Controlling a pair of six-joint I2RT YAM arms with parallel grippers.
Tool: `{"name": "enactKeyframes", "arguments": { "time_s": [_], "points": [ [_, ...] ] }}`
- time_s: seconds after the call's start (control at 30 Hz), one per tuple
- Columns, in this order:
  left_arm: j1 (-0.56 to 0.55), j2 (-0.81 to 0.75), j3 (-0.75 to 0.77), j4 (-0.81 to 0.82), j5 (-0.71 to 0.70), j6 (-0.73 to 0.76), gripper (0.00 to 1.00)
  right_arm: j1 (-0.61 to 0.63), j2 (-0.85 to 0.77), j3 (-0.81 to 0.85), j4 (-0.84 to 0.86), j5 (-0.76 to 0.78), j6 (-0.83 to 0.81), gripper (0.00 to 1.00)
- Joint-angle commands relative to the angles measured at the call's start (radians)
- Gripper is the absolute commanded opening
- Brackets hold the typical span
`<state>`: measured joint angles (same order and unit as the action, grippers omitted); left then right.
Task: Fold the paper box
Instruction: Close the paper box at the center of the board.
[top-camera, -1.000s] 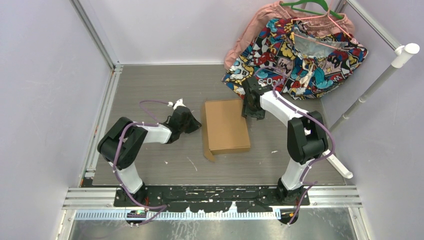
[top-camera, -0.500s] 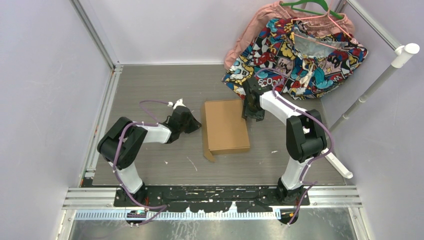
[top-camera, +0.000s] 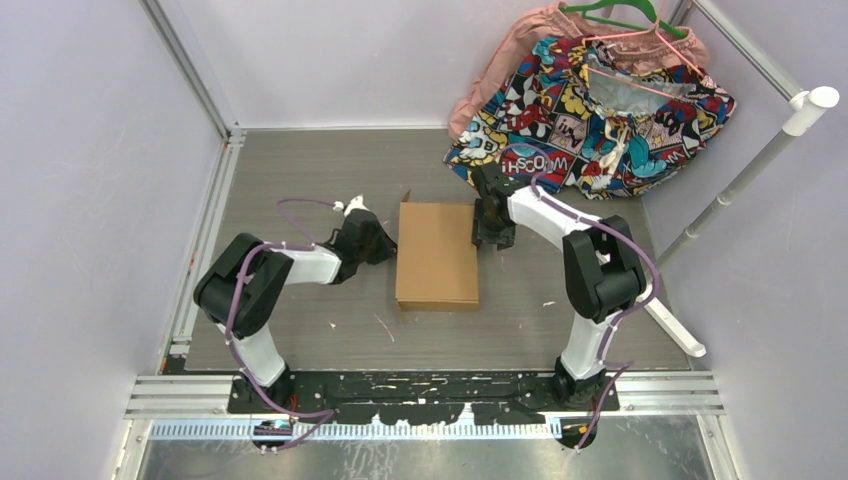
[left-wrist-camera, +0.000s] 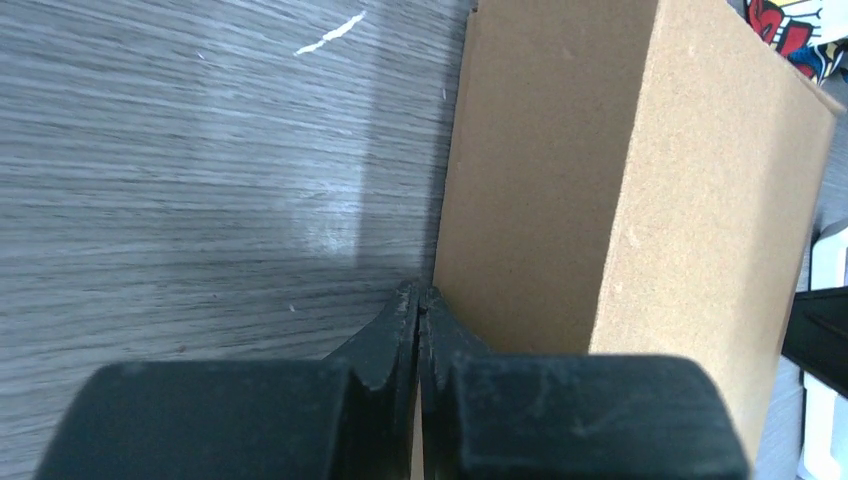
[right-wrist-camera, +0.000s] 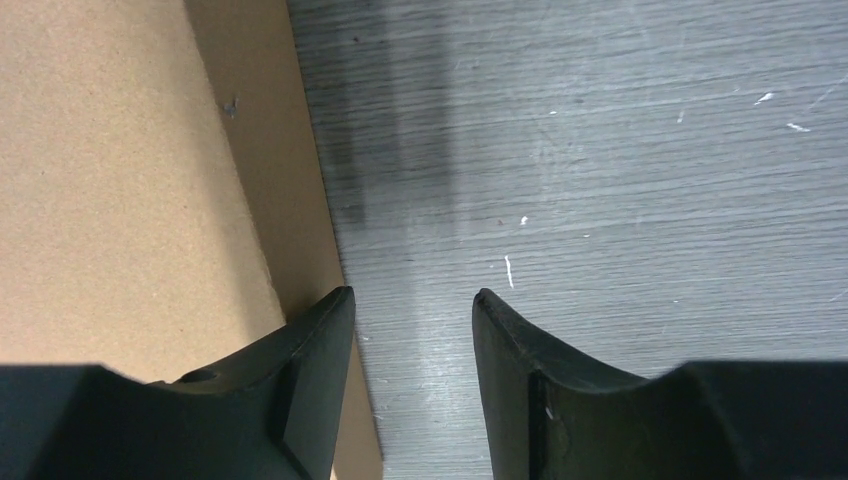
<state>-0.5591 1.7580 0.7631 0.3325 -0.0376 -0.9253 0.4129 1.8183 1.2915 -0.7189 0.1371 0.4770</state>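
The paper box (top-camera: 437, 255) is a shallow closed brown cardboard box lying flat in the middle of the table, its long sides running front to back. My left gripper (top-camera: 385, 243) is shut and holds nothing. Its tips (left-wrist-camera: 418, 295) sit low on the table, right at the box's left side wall (left-wrist-camera: 520, 200). My right gripper (top-camera: 482, 232) is open at the box's far right edge. In the right wrist view its left finger (right-wrist-camera: 325, 330) lies over the box's rim (right-wrist-camera: 120, 180), and a strip of the box's side wall and bare table show between the fingers (right-wrist-camera: 412, 296).
A comic-print cloth (top-camera: 600, 120) and a pink garment (top-camera: 500, 60) on hangers lie at the back right, just behind the right arm. A white pole (top-camera: 760, 160) slants along the right side. Metal frame rails (top-camera: 215, 200) border the table's left edge.
The box has slid left and turned square to the table, and its loose flap at the near left corner no longer shows. My right gripper followed it leftward, its jaws slightly narrower. The left gripper barely moved.
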Motion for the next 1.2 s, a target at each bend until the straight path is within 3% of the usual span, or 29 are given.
{"name": "enactKeyframes", "arguments": {
  "time_s": [0.0, 0.1, 0.3, 0.43, 0.67, 1.17],
  "points": [
    [-0.009, 0.006, 0.023, -0.037, 0.03, 0.026, 0.08, 0.058, 0.036, 0.016, 0.065, -0.082, 0.023, 0.53],
    [-0.009, 0.004, 0.031, -0.055, 0.029, 0.034, 0.23, 0.063, 0.042, 0.025, 0.065, -0.081, 0.025, 0.53],
    [-0.011, -0.001, 0.032, -0.062, 0.032, 0.042, 0.29, 0.066, 0.051, 0.043, 0.058, -0.084, 0.026, 0.52],
    [-0.011, -0.001, 0.027, -0.061, 0.033, 0.042, 0.29, 0.067, 0.056, 0.044, 0.06, -0.087, 0.028, 0.52],
    [-0.012, 0.0, 0.016, -0.042, 0.033, 0.042, 0.16, 0.068, 0.058, 0.041, 0.065, -0.087, 0.033, 0.51],
    [-0.011, 0.004, 0.01, -0.033, 0.033, 0.033, 0.16, 0.072, 0.062, 0.042, 0.066, -0.089, 0.036, 0.51]
  ]
}}
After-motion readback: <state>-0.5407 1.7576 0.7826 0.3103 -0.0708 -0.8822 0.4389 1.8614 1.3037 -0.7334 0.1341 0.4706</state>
